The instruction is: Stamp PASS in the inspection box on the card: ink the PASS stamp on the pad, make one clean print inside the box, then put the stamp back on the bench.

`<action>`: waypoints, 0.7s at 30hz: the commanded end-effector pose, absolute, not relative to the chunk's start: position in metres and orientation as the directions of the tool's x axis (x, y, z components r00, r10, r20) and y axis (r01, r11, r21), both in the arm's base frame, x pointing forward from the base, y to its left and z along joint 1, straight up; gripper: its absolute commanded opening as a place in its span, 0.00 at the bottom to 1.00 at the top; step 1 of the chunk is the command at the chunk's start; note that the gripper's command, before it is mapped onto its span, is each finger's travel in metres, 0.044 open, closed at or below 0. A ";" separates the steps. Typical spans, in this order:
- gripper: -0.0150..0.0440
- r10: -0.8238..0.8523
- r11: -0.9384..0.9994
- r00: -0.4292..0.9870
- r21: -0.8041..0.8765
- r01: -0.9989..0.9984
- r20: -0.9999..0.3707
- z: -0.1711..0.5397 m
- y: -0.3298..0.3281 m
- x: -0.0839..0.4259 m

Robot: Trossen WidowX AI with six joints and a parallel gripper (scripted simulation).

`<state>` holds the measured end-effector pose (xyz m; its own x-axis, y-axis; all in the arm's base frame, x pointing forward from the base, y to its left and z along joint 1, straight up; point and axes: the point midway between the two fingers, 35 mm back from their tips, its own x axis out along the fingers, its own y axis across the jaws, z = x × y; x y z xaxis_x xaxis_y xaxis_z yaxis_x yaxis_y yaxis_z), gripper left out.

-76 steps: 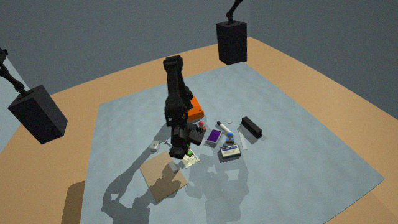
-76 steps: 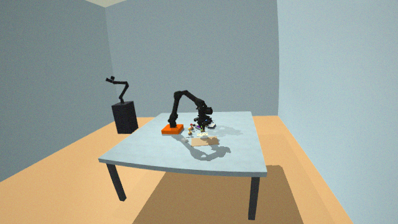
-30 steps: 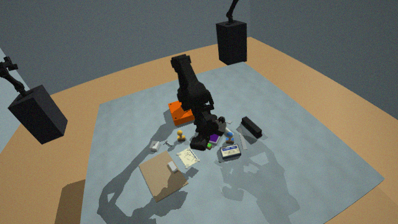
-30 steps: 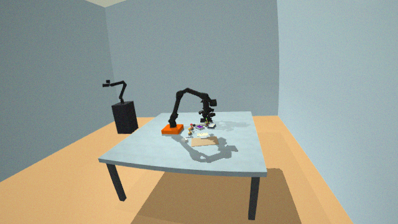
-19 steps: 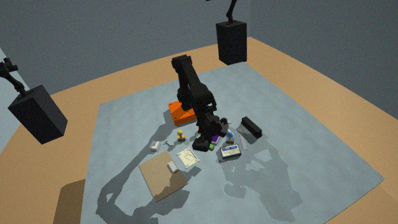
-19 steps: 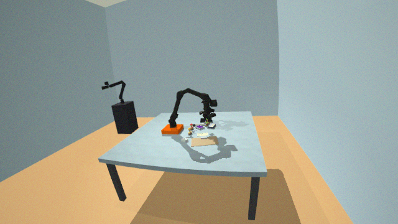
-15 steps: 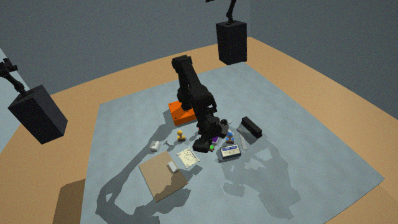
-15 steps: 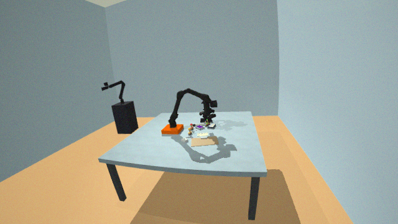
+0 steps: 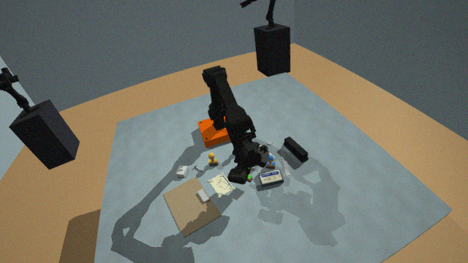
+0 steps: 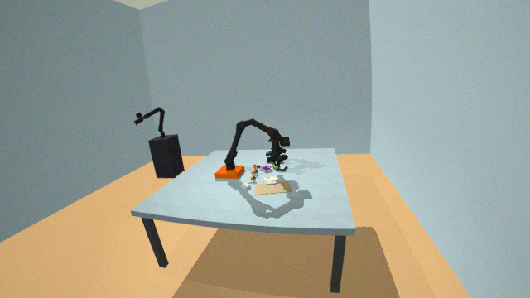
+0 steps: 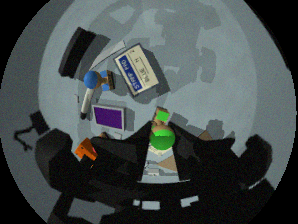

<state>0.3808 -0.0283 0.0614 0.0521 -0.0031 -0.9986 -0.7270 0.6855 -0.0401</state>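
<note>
My gripper [image 11: 160, 123] is shut on the green-handled stamp [image 9: 249, 177] [image 11: 163, 140]. It holds the stamp over the bench between the card and the closed tin; the exact height is hard to tell. The pale card [image 9: 220, 183] [image 10: 270, 179] is taped down, with dark lines on it too small to read. The tin [image 9: 270, 178] [image 11: 136, 70] is labelled STAMP PAD BLUE. An open purple pad [image 11: 108, 118] [image 10: 266, 169] lies left of the held stamp in the wrist view. The stamp's underside is hidden.
A blue-handled stamp [image 9: 270, 157] [image 11: 92, 80] stands near the tin. A yellow-handled stamp [image 9: 211, 156] stands behind the card. A black block [image 9: 296, 150] lies on the right. A brown board [image 9: 184, 206] bears a white block [image 9: 202, 196]. A small white box [image 9: 182, 172] is nearby.
</note>
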 end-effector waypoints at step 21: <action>0.39 -0.002 0.685 0.049 -0.037 -0.727 -0.999 0.034 -0.028 0.380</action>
<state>0.3794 -0.0281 0.0330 0.0471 -0.0022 -0.9989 -0.7272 0.6855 -0.0358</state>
